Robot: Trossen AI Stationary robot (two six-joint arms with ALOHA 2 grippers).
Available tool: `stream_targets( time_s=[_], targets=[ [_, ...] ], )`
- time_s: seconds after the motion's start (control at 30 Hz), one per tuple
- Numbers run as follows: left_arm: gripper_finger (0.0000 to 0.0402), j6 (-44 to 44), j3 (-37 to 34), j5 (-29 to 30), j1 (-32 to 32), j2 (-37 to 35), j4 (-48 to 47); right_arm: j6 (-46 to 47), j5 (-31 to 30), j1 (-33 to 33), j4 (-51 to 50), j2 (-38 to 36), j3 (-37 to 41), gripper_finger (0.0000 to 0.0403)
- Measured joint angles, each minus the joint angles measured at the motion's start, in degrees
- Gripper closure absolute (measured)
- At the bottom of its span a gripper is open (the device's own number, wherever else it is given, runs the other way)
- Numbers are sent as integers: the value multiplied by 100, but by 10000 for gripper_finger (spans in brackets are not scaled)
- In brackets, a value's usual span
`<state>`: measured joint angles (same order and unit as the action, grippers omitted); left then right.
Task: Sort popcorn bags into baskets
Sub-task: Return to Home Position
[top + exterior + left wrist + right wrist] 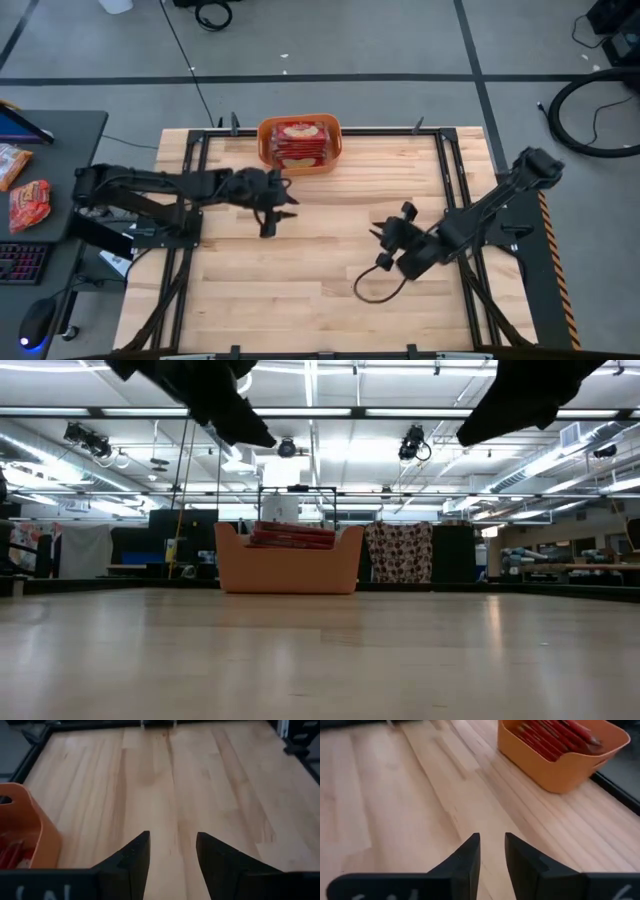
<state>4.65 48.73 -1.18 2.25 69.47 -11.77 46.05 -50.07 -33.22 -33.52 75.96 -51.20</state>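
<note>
Bench [320, 660] boards fill the front of the low view. No bag lies loose on them in any view, so the sorting reads as finished.

The left arm [150, 190] stretches from its base toward the middle of the bench, with its wrist near the basket. The right arm [490, 215] is folded over the right half, well apart from the basket. Neither pose suits a pick. With nothing left to fetch, I judge the step in hand to be parking both arms.

The basket [266, 140] stands at the far edge of the bench, about midway along. Either arm can reach it there, which is probably why it was set there.

The bags [300, 143] lie inside it, stacked flat. In the low view the top of the pile shows above the dip in the basket's near wall. Flat packets settle into a low pile like this and are unlikely to slide out. I cannot count them.

The left fingers [132, 862] stand moderately apart with only bare wood between them. The right fingers [465, 862] show a narrower gap and also hold nothing. Both sets hang clear above the bench, which fits fingers that have no bag to carry.
</note>
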Motion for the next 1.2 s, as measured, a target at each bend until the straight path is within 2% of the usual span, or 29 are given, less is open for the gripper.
stream_targets(
  time_s=[0.2,0.33,0.6,0.7,0.87,1.03,1.2],
  targets=[
    [237,-274,-678,215,-264,-741,584,-564,103,10,817,-1233,685,311],
    [237,-416,-1049,402,-413,-1385,688,-1132,266,10,1702,-1969,1187,312],
    [237,-709,-1753,616,-765,-2368,1133,-2662,1432,233,3994,-2907,2137,321],
    [237,-771,-1928,715,-878,-2675,1196,-3032,1716,363,4403,-3132,2327,327],
    [237,-856,-2239,857,-1004,-3174,1428,-3268,2115,734,4639,-3473,2614,345],
    [237,-860,-2560,1239,-1017,-3575,1640,-3236,2602,1119,4593,-3742,2832,366],
    [237,-890,-2894,1472,-1015,-4030,1696,-3255,2707,1409,4614,-4139,3097,391]
  ],
)
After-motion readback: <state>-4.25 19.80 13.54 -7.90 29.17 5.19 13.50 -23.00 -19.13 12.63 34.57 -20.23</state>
